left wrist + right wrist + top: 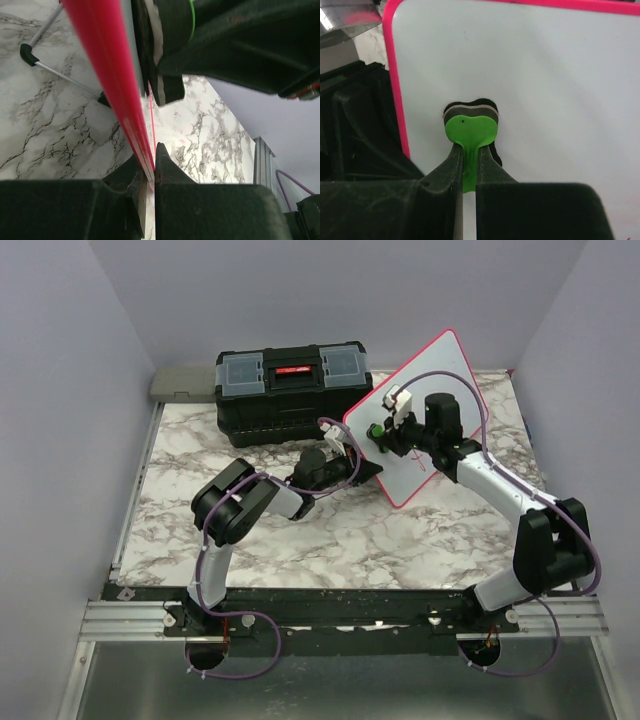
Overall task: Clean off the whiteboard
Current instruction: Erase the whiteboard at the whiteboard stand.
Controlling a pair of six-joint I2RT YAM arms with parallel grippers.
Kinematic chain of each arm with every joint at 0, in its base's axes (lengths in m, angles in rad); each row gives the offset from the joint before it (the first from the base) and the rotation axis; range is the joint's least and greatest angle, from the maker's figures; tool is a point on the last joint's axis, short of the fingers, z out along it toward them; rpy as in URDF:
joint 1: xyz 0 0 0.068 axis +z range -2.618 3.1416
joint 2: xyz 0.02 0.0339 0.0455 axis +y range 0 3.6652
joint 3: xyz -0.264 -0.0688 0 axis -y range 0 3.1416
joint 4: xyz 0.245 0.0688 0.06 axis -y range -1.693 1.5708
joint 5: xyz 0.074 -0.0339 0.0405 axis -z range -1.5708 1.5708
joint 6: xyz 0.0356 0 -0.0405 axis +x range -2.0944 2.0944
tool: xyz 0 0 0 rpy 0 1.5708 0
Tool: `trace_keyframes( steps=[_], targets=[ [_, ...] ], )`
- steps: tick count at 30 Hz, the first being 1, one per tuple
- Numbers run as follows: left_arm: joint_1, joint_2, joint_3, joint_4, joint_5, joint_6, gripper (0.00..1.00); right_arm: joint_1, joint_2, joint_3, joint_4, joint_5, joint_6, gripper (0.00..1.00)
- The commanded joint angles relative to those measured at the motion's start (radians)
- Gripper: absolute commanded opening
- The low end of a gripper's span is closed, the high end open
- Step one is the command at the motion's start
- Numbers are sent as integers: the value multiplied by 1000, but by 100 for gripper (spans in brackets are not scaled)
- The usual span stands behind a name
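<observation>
The whiteboard, white with a pink-red rim, stands tilted on edge right of the table's middle. My left gripper is shut on its lower left rim; in the left wrist view the rim runs down between the shut jaws of that gripper. My right gripper is shut on the handle of a green eraser. In the right wrist view the gripper presses the eraser, with its black felt, flat against the white face near the left rim. The face shows some red pen strokes.
A black toolbox with a red latch stands at the back, just left of the board. A flat grey object lies at the back left corner. The board's wire stand with a black foot rests on the marble table.
</observation>
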Motion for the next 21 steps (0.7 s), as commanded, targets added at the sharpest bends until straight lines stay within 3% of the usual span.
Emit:
trace_keyframes(
  steps=[1, 9, 21],
  targets=[
    [-43, -30, 2, 96, 128, 50, 0, 59, 22, -95, -154, -51, -37, 1],
    [-43, -26, -10, 119, 132, 42, 0, 27, -125, -231, -79, 238, -44, 1],
    [-43, -48, -11, 98, 137, 21, 0, -63, -50, -112, 88, 303, -27, 1]
  ],
)
